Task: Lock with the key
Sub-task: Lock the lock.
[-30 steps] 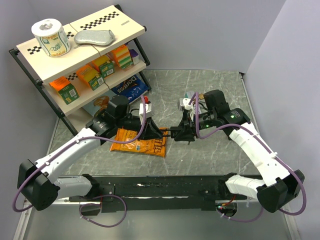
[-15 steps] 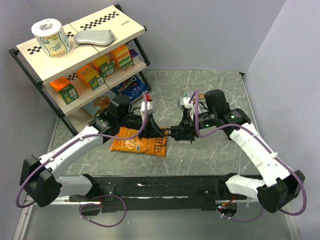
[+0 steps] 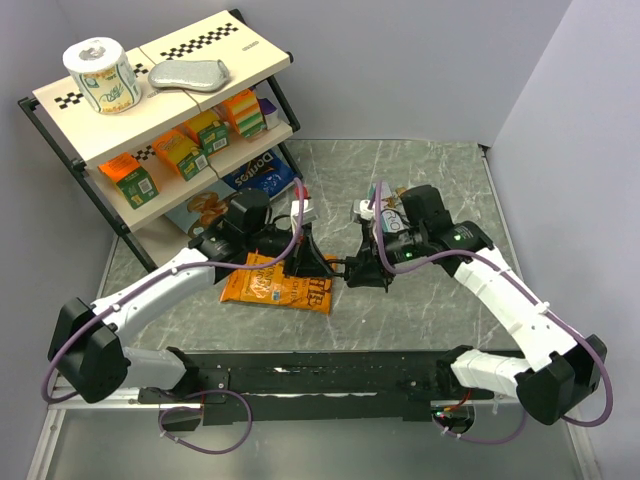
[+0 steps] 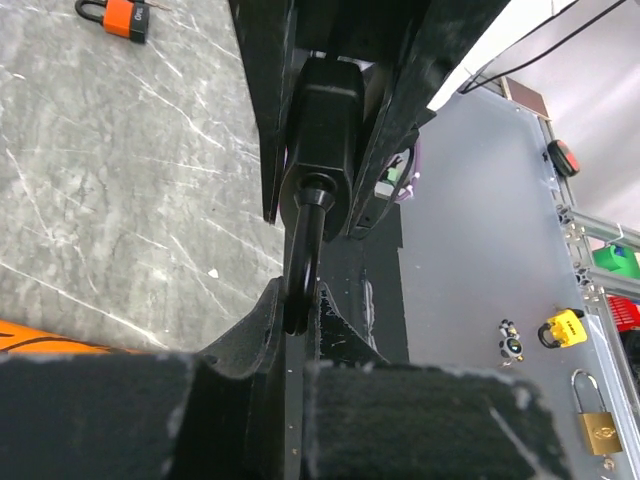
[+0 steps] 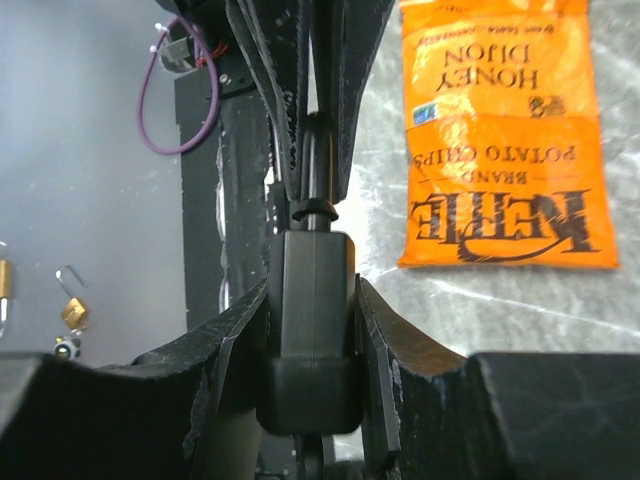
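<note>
A black padlock [image 3: 342, 267] hangs in the air between my two grippers, above the marble table. My left gripper [image 3: 320, 266] is shut on its shackle [image 4: 303, 262], which is pinched between the fingertips. My right gripper [image 3: 362, 268] is shut on the padlock body [image 5: 312, 320], with a finger pressed on each side. The body [image 4: 325, 115] also shows in the left wrist view, and the shackle [image 5: 316, 170] in the right wrist view. No key is clearly visible; the keyhole end of the body is hidden between my right fingers.
An orange Kettle chips bag [image 3: 280, 285] lies on the table under my left gripper. A small orange padlock [image 4: 118, 15] lies further off on the marble. A shelf rack [image 3: 150, 110] with boxes and a paper roll stands at the back left.
My left wrist has moved a little to the right and my right wrist a little to the left. The padlock stays held between both grippers at about the same spot.
</note>
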You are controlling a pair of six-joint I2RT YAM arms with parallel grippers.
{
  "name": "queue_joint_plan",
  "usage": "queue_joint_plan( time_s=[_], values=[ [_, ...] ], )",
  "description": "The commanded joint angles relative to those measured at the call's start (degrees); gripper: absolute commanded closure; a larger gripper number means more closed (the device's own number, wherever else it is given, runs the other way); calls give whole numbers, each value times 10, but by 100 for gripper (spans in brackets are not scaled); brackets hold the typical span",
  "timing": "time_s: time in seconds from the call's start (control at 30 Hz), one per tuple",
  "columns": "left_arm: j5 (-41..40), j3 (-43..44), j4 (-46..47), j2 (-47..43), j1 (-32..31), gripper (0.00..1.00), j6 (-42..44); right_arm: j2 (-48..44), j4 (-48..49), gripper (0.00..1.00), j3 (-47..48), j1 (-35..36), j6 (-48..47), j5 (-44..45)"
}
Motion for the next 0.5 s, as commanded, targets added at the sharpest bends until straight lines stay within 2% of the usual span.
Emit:
queue_joint_plan(
  time_s=[0.0, 0.13, 0.23, 0.47],
  values=[
    [-13, 47, 230, 13, -62, 99, -41, 22, 204, 100, 2, 73, 27, -117],
    [-10, 34, 227, 6, -68, 99, -41, 26, 215, 100, 2, 73, 30, -123],
    [-9, 23, 224, -5, -61, 99, -51, 23, 177, 100, 9, 71, 6, -120],
    [-5, -7, 153, -67, 15, 99, -44, -3, 70, 98, 16, -11, -40, -130]
  ],
)
